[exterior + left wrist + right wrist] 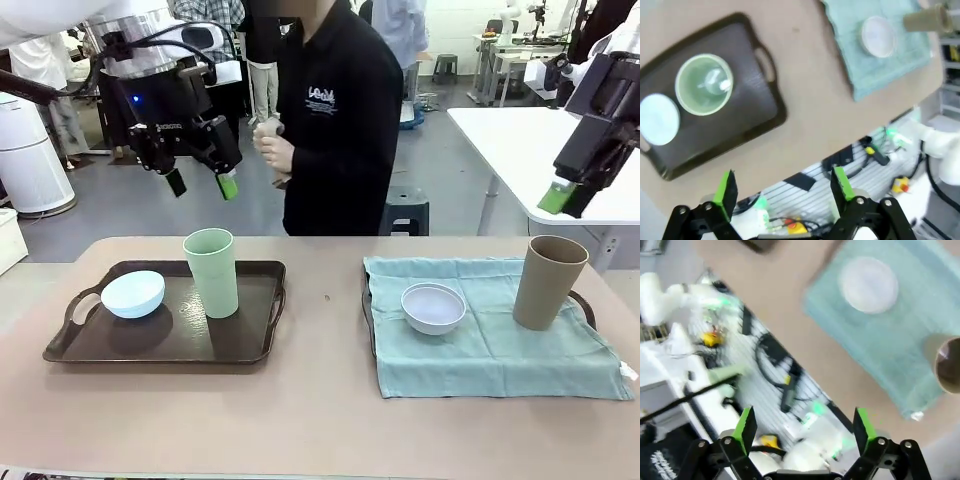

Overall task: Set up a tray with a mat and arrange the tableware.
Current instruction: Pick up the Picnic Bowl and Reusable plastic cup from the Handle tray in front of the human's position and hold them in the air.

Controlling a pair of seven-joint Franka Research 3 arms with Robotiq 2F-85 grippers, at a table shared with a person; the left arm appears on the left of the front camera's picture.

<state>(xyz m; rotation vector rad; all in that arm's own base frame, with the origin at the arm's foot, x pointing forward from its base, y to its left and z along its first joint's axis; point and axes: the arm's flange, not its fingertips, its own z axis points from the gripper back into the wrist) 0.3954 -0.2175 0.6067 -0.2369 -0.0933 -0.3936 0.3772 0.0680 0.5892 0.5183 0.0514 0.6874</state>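
A dark brown tray (250, 340) on the left holds a pale blue bowl (133, 294) and an upright pale green cup (212, 272). On the right, a teal mat (500, 345) covers a second tray and carries a white-grey bowl (433, 307) and a tan-brown cup (548, 282). My left gripper (202, 184) hangs open high above the left tray. My right gripper (565, 198) is open above the tan cup. From the left wrist: gripper (783, 185), tray (745, 120), green cup (704, 84), blue bowl (659, 119), mat (865, 70). From the right wrist: gripper (805, 427), white-grey bowl (869, 284), mat (900, 350), tan cup (947, 365).
A person in a black shirt (335, 120) stands at the far side with hands held together at the chest. Bare tabletop (320, 400) lies between the trays and along the front. A white table (530, 150) and a stool (405, 210) stand behind.
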